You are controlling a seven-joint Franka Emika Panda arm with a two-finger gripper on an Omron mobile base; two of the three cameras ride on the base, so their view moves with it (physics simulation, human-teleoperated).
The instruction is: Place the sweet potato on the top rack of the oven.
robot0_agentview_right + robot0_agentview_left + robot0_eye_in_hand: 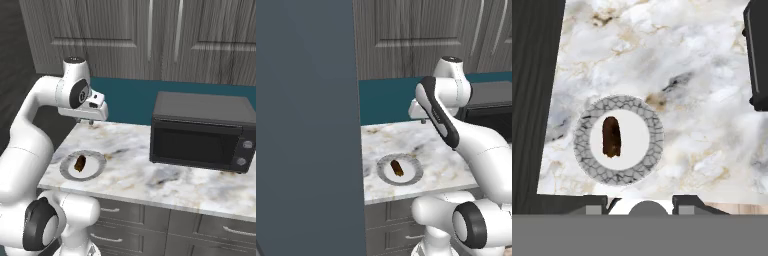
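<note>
The sweet potato [397, 168] [80, 163] [611, 136], a small brown tuber, lies in the middle of a round grey-rimmed white plate [381, 170] [98, 168] [655, 135] near the front left of the marble counter [140, 175]. My gripper [423, 119] [90, 121] [641, 202] hangs well above the counter, over the plate and pointing down at it. Its fingertips [596, 202] stand wide apart, open, with nothing between them. The oven's top rack is out of view.
The black box-shaped oven [200, 132] [491, 107] [758, 55] with two round knobs stands on the counter to the right. A tall dark grey panel [306, 125] bounds the counter's left end. Grey wall cabinets [150, 35] hang over a teal backsplash; drawers sit below the front edge.
</note>
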